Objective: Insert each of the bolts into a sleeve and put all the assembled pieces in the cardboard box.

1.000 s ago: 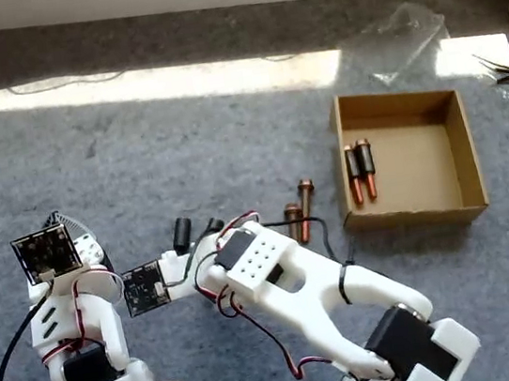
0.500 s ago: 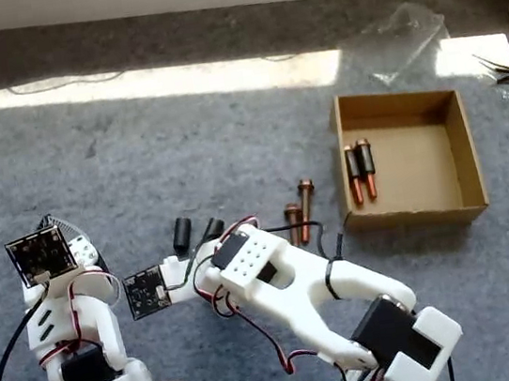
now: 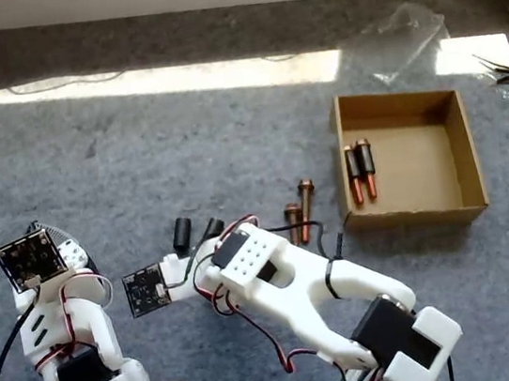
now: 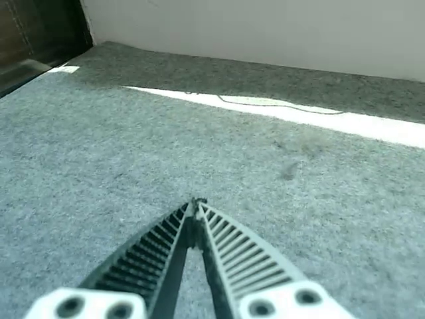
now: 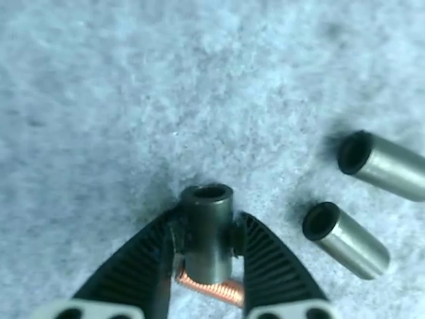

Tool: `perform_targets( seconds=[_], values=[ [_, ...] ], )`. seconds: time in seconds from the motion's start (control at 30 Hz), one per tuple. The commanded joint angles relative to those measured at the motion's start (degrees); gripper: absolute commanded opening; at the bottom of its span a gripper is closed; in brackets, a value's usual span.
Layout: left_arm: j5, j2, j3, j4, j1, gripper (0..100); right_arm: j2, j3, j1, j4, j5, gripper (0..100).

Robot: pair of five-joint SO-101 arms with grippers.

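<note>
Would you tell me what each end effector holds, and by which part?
Right end effector clamps a sleeve by its sides; left end effector holds nothing.

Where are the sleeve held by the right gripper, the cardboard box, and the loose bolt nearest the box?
held sleeve (image 5: 207,232): right wrist view, its side wall.
cardboard box (image 3: 415,216): high view, its near wall.
loose bolt nearest the box (image 3: 305,214): high view, its shank.

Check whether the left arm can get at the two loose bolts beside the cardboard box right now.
Probably not directly. The right arm lies across the carpet between the left arm and the loose bolts, and the left end effector is shut, facing bare carpet.
</note>
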Motion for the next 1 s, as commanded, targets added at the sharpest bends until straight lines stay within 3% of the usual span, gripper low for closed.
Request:
perform_targets(
  seconds=[0.0, 0.13, 0.37, 0.63, 0.97],
  values=[
    [0.0, -0.75, 1.19, -0.09, -0.66, 1, 0.31, 0.22, 1.01, -0.48, 0.53, 0.5],
    [0.0, -0.75, 1.19, -0.09, -0.66, 1, 0.22, -1.8, 3.74, -0.22, -0.09, 0.5],
    [0.0, -0.75, 1.19, -0.09, -0.66, 1, 0.13, -8.4, 6.64, -0.13, -10.11, 0.5],
    [0.0, -0.75, 1.19, -0.09, -0.66, 1, 0.13, -12.26, 8.48, 0.48, -13.45, 0.5],
    [0.0, -0.75, 1.19, -0.09, -0.66, 1, 0.22, -32.4, 10.68, 23.78, -23.47, 0.5]
  ],
)
